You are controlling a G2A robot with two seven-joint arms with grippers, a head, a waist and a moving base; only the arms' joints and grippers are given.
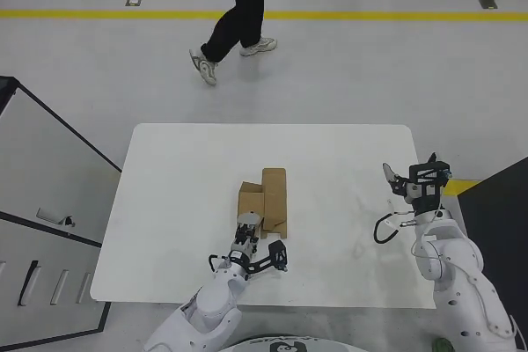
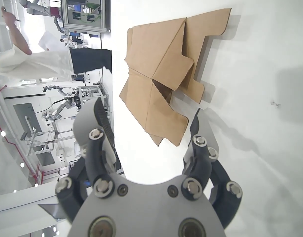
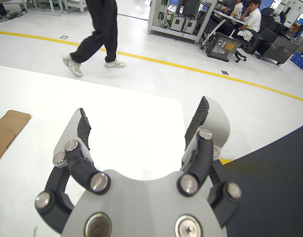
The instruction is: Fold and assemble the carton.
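Here the carton (image 1: 266, 201), a brown corrugated blank only partly folded, lies on the white table (image 1: 352, 150) near its middle, a little toward the robot's side. From above it reads as a long panel with a shorter panel touching it on the robot's left. In the left wrist view the carton (image 2: 163, 75) shows several creased panels. Some are lifted off the table and overlap, with a dark opening between two of them. A rounded flap (image 2: 166, 124) points toward the camera.

The left gripper (image 1: 244, 234) sits at the carton's near edge, on the arm that comes up from the table's near side. Its two fingers are spread wide. In its own view the left gripper (image 2: 147, 107) has the corner of the rounded flap reaching into the gap between the fingers. Whether either finger touches the cardboard cannot be told.

The right gripper (image 1: 411, 176) hangs at the table's right edge, toward the far corner and well apart from the carton. Its fingers are likewise spread and empty, the ribbed pads facing each other. In the right wrist view the right gripper (image 3: 141, 104) looks over the table's rounded far corner, and one end of the carton (image 3: 8, 129) is seen farther along the table.
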